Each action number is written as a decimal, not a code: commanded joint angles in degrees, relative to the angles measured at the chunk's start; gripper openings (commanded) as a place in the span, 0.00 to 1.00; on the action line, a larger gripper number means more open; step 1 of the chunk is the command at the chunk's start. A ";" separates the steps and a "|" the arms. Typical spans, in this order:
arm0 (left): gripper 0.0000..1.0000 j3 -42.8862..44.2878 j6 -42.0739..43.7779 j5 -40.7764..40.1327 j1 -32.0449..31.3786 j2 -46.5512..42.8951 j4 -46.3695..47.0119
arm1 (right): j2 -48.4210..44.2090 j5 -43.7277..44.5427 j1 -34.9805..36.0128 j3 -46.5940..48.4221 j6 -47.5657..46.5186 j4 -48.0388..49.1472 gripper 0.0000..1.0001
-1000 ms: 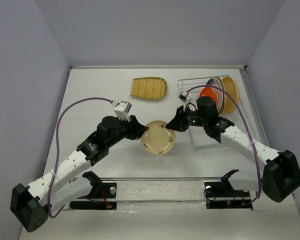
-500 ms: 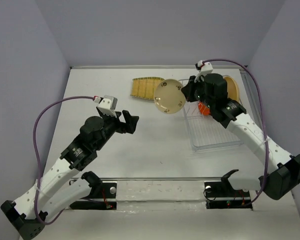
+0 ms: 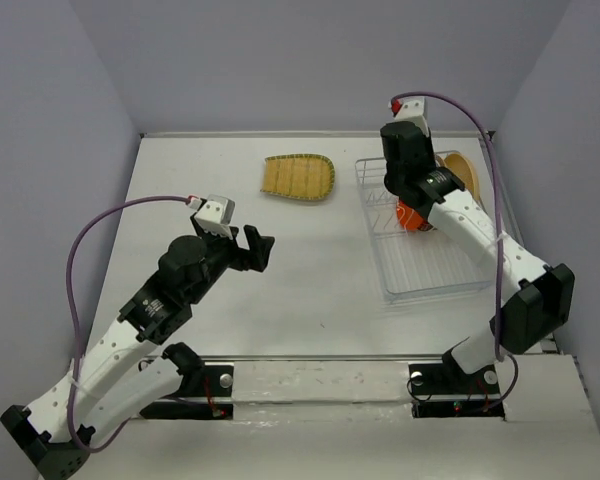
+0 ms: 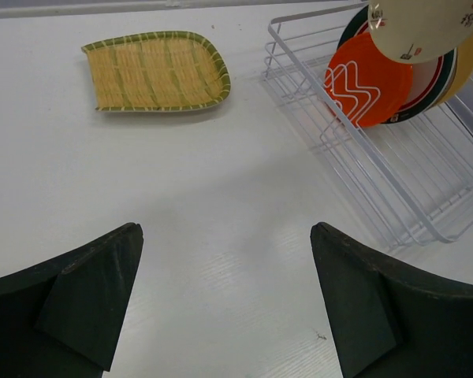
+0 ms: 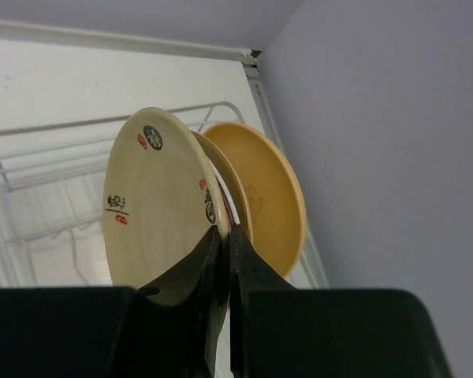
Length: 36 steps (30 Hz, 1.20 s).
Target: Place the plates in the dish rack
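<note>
My right gripper (image 5: 223, 234) is shut on the rim of the small beige patterned plate (image 5: 154, 197) and holds it upright over the far end of the white wire dish rack (image 3: 430, 262). Behind it in the rack stand the plain tan plate (image 5: 272, 189), a white plate with a teal-red rim (image 4: 427, 72) and the small orange plate (image 4: 368, 79). The ribbed yellow-green oblong plate (image 3: 298, 177) lies flat on the table, left of the rack. My left gripper (image 4: 225, 230) hangs open and empty over bare table, left of centre.
The rack's near slots (image 4: 414, 185) hold nothing. A side wall (image 5: 378, 118) rises close behind the rack on the right. The two arm bases and a rail (image 3: 320, 380) run along the near edge.
The left gripper let go of the beige patterned plate, opened wide and drew back left. The right arm carried that plate from the table's middle up over the rack's far end.
</note>
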 commanded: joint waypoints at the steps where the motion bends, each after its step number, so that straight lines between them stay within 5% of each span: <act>1: 0.99 -0.64 1.33 0.67 0.32 -1.63 1.46 | 3.71 8.56 -0.12 5.85 -6.61 -0.40 0.07; 13: 0.99 -0.73 1.41 0.93 0.41 -2.86 1.46 | 10.66 5.84 -0.65 4.73 -10.75 -0.40 0.07; 29: 0.99 -0.29 1.67 -0.90 0.59 -0.15 1.02 | 14.79 0.39 -0.65 -0.20 -3.90 -1.37 0.07; 32: 0.99 0.15 1.77 -1.79 1.55 1.61 0.93 | 13.83 -0.40 -0.65 1.21 -3.37 -1.37 0.16; 36: 0.99 1.20 0.72 0.13 3.75 5.91 1.28 | 9.88 -4.43 -0.65 1.04 0.48 -2.15 0.55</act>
